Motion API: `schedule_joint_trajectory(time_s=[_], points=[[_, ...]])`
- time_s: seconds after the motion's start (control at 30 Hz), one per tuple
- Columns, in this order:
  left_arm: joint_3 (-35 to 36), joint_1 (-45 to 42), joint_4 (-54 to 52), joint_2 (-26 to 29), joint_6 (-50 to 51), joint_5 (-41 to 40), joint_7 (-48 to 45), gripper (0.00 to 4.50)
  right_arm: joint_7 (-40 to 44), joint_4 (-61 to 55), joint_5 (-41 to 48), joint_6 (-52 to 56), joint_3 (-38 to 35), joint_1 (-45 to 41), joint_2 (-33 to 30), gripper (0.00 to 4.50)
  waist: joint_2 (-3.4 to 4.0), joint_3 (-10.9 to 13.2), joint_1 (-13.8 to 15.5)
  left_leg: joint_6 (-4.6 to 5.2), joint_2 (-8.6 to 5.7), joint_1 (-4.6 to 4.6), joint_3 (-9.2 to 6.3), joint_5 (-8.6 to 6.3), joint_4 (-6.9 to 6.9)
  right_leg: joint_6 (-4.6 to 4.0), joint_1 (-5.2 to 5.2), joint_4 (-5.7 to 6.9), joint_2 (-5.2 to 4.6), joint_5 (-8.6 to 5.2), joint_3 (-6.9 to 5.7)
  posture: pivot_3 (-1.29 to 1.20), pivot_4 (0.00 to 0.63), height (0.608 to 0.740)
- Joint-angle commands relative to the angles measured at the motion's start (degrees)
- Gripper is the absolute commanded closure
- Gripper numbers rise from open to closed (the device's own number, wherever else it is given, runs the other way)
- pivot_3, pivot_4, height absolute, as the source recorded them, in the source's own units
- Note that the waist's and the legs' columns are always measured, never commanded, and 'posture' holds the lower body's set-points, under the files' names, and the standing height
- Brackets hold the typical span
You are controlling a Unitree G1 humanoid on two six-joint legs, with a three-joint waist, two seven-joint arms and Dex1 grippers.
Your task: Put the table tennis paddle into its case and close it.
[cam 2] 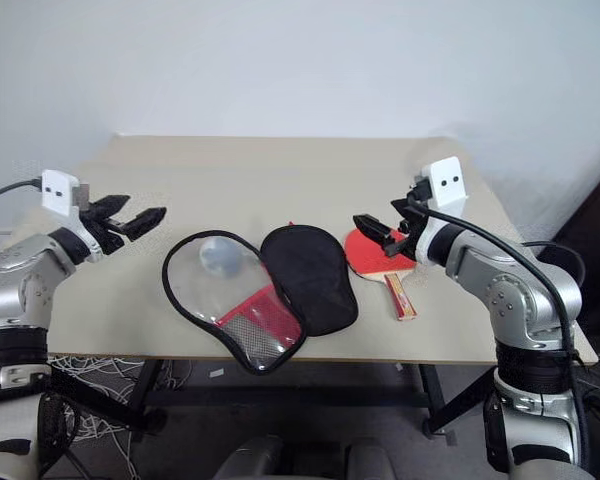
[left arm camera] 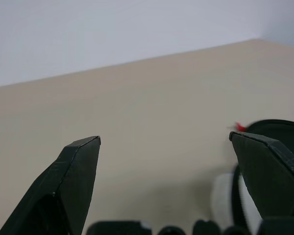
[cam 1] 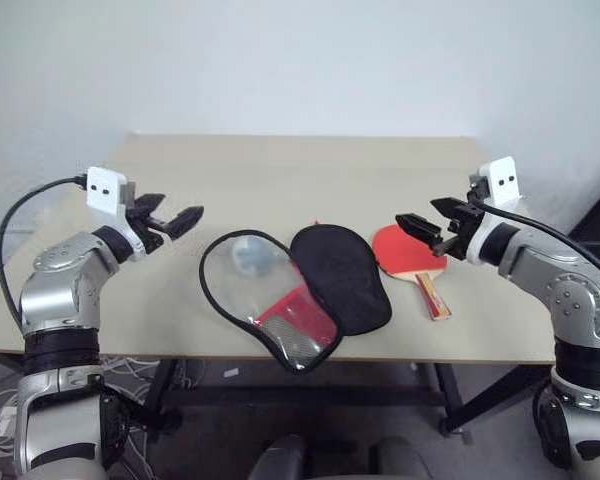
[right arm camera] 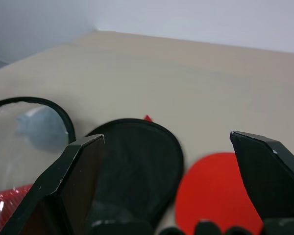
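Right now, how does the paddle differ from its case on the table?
The table tennis paddle is a solid red blade with a pale wooden handle; the case is a black-trimmed soft pouch. The paddle lies as one flat piece, while the case is spread open in two halves, one clear, one black. The paddle sits nearer the right tool. Both share a paddle outline and rest on the table.

Legible text, labels, numbers: none. The case (cam 1: 292, 297), lying open beside the table tennis paddle (cam 1: 412, 256), bears a pale mark on its clear half, too blurred to read. The paddle's handle shows stripes only, no lettering.
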Motion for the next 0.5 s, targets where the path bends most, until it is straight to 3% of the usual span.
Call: schedule_joint_trajectory(time_s=[0.03, 0.5], points=[[1.12, -1.65, -0.13, 2.06, -0.4, 0.15, -0.27, 0.0, -0.99, -0.22, -0.65, -2.59, -0.34, -1.79, 1.61, 0.02, 0.0, 0.0, 0.0, 0.0, -0.02, 0.0, 0.0, 0.0, 0.0, 0.0, 0.0, 0.0, -0.01, 0.0, 0.0, 0.0, 0.0, 0.739], [-2.67, -10.14, 9.3, 3.61, -5.79, 2.99, -6.78, 0.0, -4.94, -5.76, 0.52, 1.48, -3.47, 1.78, 2.49, 0.02, -0.04, -0.01, -0.09, -0.01, -0.08, 0.01, 0.06, -0.01, -0.01, 0.0, -0.01, -0.01, 0.02, 0.0, 0.02, 0.0, 0.0, 0.739]])
